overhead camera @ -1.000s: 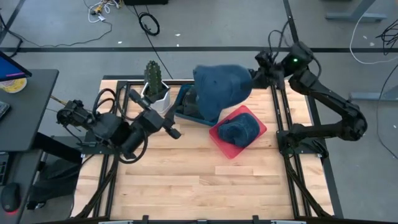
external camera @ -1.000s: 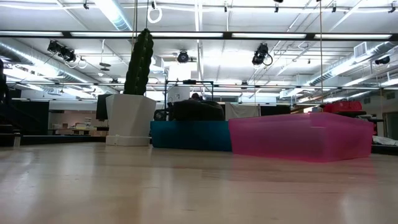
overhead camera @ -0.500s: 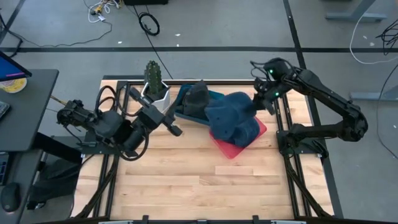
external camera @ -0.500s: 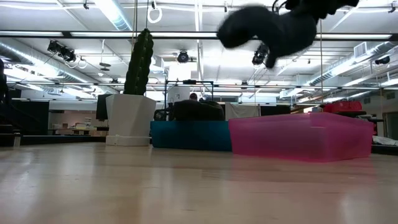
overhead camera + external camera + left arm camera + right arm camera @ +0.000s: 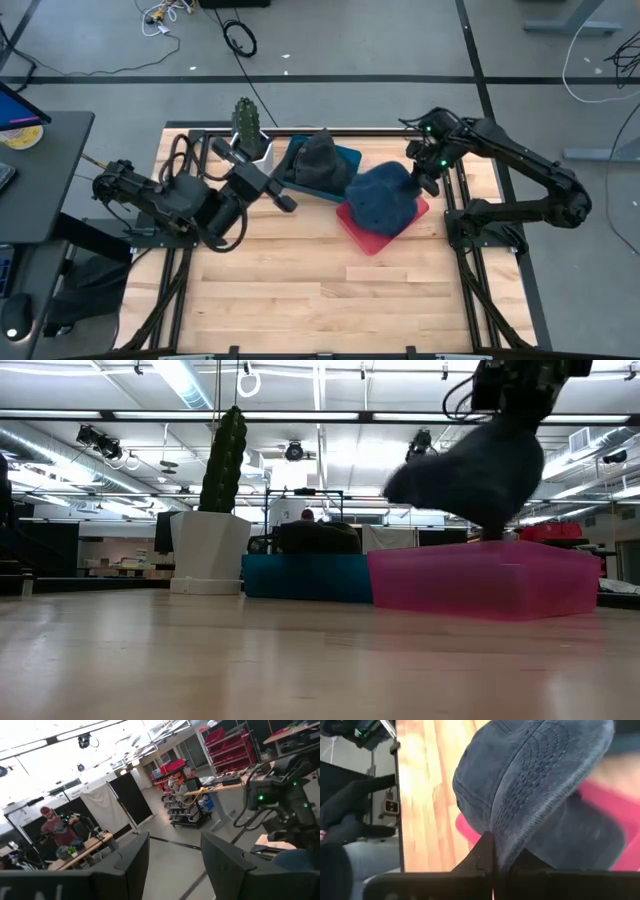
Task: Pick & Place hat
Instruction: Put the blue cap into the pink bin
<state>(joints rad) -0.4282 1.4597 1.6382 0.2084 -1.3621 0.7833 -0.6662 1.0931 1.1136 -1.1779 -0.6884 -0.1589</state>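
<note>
My right gripper (image 5: 424, 177) is shut on a blue denim hat (image 5: 380, 194) and hangs over the pink bin (image 5: 356, 226) at the table's far right. In the low view the hat (image 5: 482, 466) droops from the gripper (image 5: 508, 400), its lowest part at the pink bin's rim (image 5: 470, 550). The right wrist view shows another blue hat (image 5: 582, 837) lying inside the pink bin (image 5: 612, 805). A dark hat (image 5: 318, 155) lies in the teal bin (image 5: 346, 158). My left gripper (image 5: 281, 201) is open and raised near the teal bin, touching nothing. My right gripper pinches the blue hat's stitched brim at its edge (image 5: 501, 841) between the two fingers (image 5: 481, 856). It comes slanting down from the table's far right. The crown hangs below and toward the left, over the pink bin; whether it rests on the hat inside, I cannot tell.
A cactus in a white pot (image 5: 246, 132) stands at the far edge, left of the teal bin (image 5: 305, 576). The near half of the wooden table (image 5: 300, 300) is bare wood. A person (image 5: 52, 827) stands in the room beyond the table.
My right gripper has swung from high above the table's far right toward the near edge, then down over the pink bin, staying shut. The blue hat has travelled with it, from above the teal bin to hanging low over the pink bin, uncovering the dark hat.
</note>
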